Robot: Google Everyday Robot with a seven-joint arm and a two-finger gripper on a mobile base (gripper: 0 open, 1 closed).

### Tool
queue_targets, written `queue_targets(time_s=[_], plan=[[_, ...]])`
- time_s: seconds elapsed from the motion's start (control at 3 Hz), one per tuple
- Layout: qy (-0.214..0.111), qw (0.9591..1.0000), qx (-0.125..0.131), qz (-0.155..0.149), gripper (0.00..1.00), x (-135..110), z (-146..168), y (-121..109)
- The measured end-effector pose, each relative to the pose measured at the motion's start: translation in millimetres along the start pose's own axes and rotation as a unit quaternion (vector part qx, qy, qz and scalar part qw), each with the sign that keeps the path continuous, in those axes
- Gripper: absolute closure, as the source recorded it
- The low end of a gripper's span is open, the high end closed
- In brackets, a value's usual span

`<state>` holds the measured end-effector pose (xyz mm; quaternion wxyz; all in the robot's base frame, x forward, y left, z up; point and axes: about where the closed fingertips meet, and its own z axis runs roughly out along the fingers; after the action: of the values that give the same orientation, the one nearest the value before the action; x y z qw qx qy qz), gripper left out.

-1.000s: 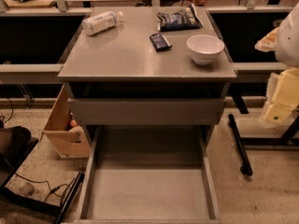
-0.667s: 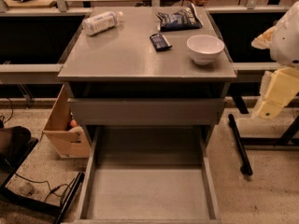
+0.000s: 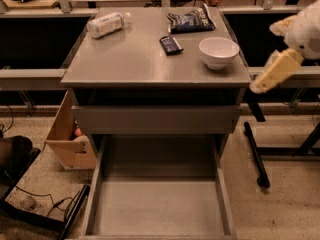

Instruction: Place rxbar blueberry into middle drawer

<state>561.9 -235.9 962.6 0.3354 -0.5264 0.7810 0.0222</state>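
The rxbar blueberry (image 3: 171,44), a small dark blue bar, lies flat on the grey cabinet top (image 3: 135,64), in front of the chip bag and left of the white bowl. The middle drawer (image 3: 159,206) is pulled out wide at the bottom of the view, and its flat grey floor holds nothing. My gripper (image 3: 274,73), a cream-coloured piece on the white arm, hangs at the right edge of the view. It is beside the cabinet's right side, well above the level of the top, to the right of the bowl and apart from the bar.
A white bowl (image 3: 218,52), a crinkled blue-and-white chip bag (image 3: 191,20) and a lying plastic bottle (image 3: 106,24) share the cabinet top. A shut drawer front (image 3: 155,119) sits above the open one. A cardboard box (image 3: 70,134) and cables are on the floor at left. A black stand leg (image 3: 256,154) is at right.
My arm and gripper have swung in toward the cabinet's right edge. The things on the top have not moved.
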Motion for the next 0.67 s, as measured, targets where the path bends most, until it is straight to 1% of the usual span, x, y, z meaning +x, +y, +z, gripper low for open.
queue_targets(time_s=[0.33,0.67], plan=[[-0.058,0.9942,0.021,0.088,0.00,-34,22,-63],[-0.074,0.9884,0.033,0.128,0.00,-47,13,-78]])
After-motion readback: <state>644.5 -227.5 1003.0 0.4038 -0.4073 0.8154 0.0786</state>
